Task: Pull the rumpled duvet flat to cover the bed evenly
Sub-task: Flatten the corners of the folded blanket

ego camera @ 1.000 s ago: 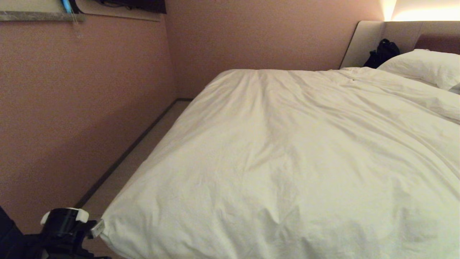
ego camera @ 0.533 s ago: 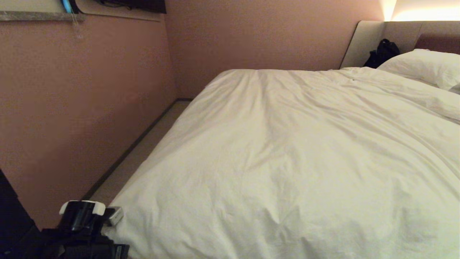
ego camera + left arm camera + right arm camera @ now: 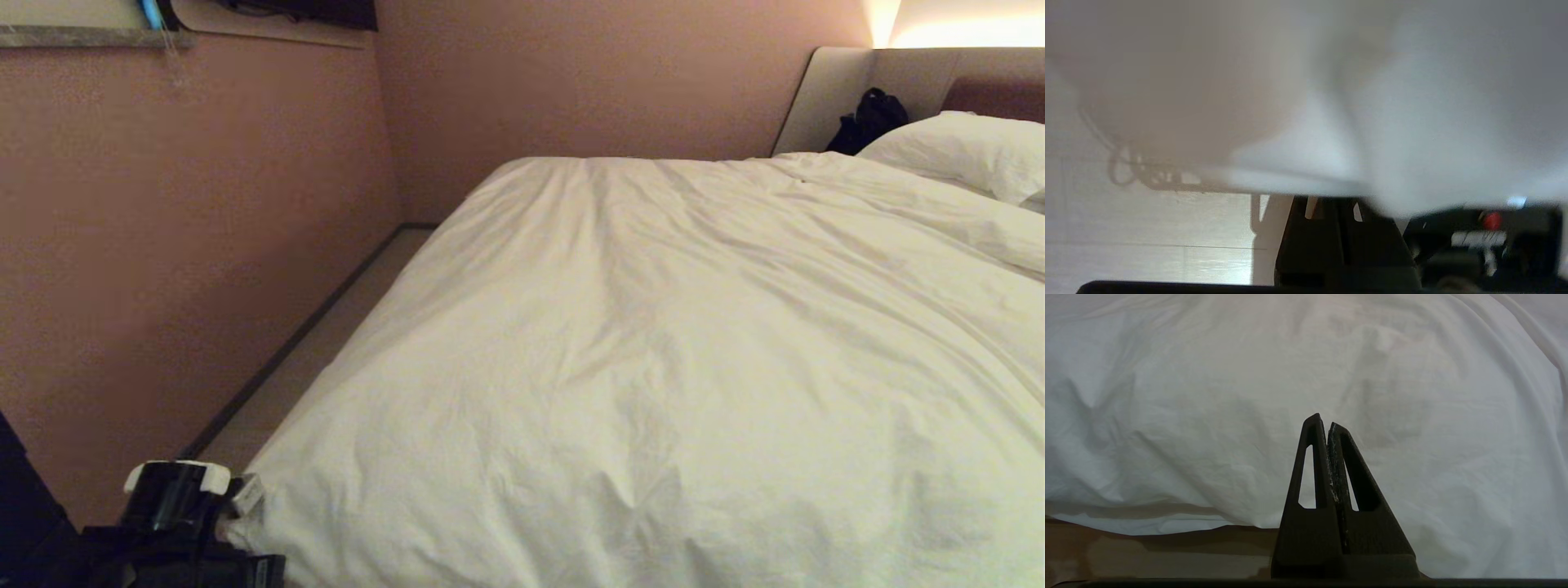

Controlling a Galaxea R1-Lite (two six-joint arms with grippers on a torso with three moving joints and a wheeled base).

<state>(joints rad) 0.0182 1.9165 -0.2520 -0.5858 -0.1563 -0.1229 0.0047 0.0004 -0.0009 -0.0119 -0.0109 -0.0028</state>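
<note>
Dim, warm light across the head view, and the only bright source is a glowing strip (image 3: 955, 28) above the headboard, washing out that corner. Soft shadows run along the creases of the duvet (image 3: 653, 367). The left wrist view is badly out of focus, white cloth (image 3: 1412, 122) smeared right against the lens. The right wrist view is sharp, evenly and coolly lit.

We see duvet (image 3: 653, 367) plain white/cream, no pattern, w/ grey crease shadows. Pillow (image 3: 963, 151) white too. Headboard (image 3: 849, 82) beige, brown panel at far right. Bag (image 3: 869, 118) black. Wall (image 3: 204, 229) dusty pink, dark skirting along floor (image 3: 326, 343), which is pale beige. Left gripper (image 3: 245, 498) black w/ white trim; right gripper (image 3: 1327, 428) plain black.
</note>
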